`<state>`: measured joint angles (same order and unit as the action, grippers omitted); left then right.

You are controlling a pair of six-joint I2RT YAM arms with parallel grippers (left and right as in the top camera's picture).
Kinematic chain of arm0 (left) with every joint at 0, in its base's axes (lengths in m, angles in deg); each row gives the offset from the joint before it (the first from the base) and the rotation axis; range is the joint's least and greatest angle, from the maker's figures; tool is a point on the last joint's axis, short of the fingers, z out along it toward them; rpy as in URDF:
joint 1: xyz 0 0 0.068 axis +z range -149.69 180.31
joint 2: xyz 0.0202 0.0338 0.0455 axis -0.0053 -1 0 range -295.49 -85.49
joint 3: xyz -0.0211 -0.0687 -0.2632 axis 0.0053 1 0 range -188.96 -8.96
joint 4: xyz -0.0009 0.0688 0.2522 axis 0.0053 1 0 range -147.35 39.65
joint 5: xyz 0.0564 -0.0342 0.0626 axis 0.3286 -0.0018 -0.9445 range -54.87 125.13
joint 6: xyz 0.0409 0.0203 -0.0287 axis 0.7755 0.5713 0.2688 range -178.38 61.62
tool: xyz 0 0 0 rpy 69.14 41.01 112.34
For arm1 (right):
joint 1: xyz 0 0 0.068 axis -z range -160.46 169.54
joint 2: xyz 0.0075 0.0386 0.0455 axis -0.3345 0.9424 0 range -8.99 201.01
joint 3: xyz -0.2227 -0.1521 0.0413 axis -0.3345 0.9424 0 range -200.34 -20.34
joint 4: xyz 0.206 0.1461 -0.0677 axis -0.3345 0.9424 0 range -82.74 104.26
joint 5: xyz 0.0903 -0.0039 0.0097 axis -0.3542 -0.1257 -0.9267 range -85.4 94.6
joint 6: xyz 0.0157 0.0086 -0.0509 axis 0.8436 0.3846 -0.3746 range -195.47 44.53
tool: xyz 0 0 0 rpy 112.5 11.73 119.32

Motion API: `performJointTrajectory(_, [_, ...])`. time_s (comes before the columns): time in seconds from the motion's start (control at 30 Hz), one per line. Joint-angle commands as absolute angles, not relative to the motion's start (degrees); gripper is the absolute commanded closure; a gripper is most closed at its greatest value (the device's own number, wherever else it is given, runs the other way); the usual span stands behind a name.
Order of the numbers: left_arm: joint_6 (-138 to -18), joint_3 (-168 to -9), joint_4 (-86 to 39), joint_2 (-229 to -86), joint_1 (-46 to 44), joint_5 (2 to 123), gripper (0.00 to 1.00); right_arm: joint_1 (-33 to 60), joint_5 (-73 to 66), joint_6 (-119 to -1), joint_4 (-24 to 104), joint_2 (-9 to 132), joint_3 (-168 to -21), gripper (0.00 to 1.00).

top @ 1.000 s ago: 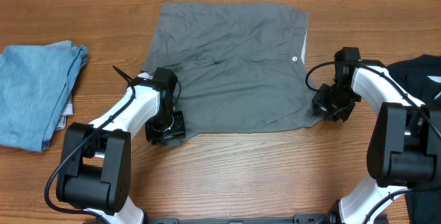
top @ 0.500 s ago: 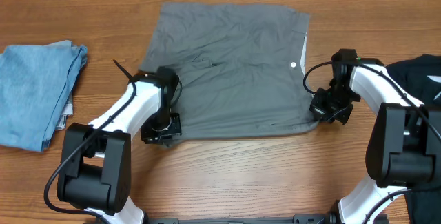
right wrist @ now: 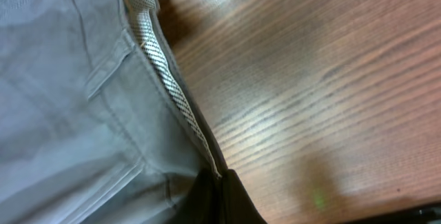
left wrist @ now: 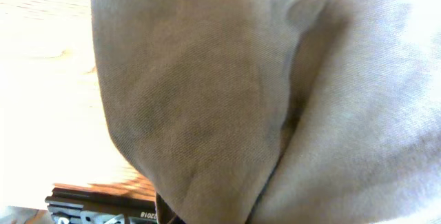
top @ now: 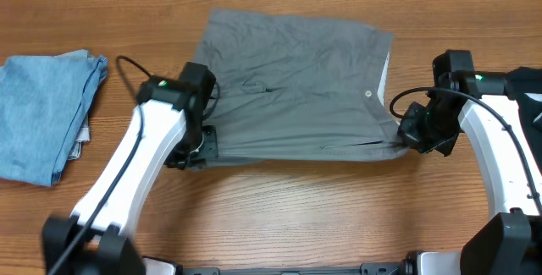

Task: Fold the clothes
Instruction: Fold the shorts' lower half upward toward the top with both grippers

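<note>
Left end effector [top: 191,151] and right end effector [top: 413,137] are clamped on the shorts [top: 292,80].

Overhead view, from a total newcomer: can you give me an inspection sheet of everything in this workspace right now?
Surface: wooden table, bare grain around the cloth.
Job's things: grey shorts spread open, small waist button near their right edge.
Clutter: light-blue folded garment far left; black garment at the right edge, mostly hidden.
Grippers: left fingers at the shorts' near-left corner, right fingers at the near-right corner; both seem pinched on fabric.
Cables: black cable loop by the left arm, another by the right.
Surroundings: nothing seen.
</note>
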<state>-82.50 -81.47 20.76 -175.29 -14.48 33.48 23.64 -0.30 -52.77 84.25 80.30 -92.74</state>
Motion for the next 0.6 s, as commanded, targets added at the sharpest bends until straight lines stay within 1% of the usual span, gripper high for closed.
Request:
performJointTrajectory(0.0, [-84.4,-82.3,24.4,-165.4,-14.4,30.2,0.96,24.4,3.5,-52.5,86.5,79.0,-94.1,0.96])
performJointTrajectory(0.13, [-84.4,-82.4,26.5,-159.4,-14.4,29.7,0.96,24.4,3.5,-52.5,89.0,77.8,-94.1,0.96])
performJointTrajectory(0.27, [-82.6,-82.5,19.4,-161.0,-14.4,28.8,0.96,24.4,3.0,-52.5,88.2,75.6,-95.8,0.96])
performJointTrajectory(0.33, [-79.5,-83.7,16.5,-163.1,-14.3,28.7,0.96,24.4,3.0,-51.3,88.8,75.6,-98.9,0.96])
performJointTrajectory(0.4, [-77.0,-87.2,16.1,-166.6,-14.3,28.0,0.96,24.4,3.0,-49.8,88.8,75.6,-102.8,0.96])
performJointTrajectory(0.5, [-76.7,-94.0,16.0,-172.2,-14.3,22.4,0.96,24.4,3.3,-48.5,86.7,75.7,-106.0,0.96])
performJointTrajectory(0.57, [-76.0,-97.9,15.3,-175.6,-14.3,21.2,0.96,24.4,3.2,-48.3,84.9,76.7,-106.0,0.96])
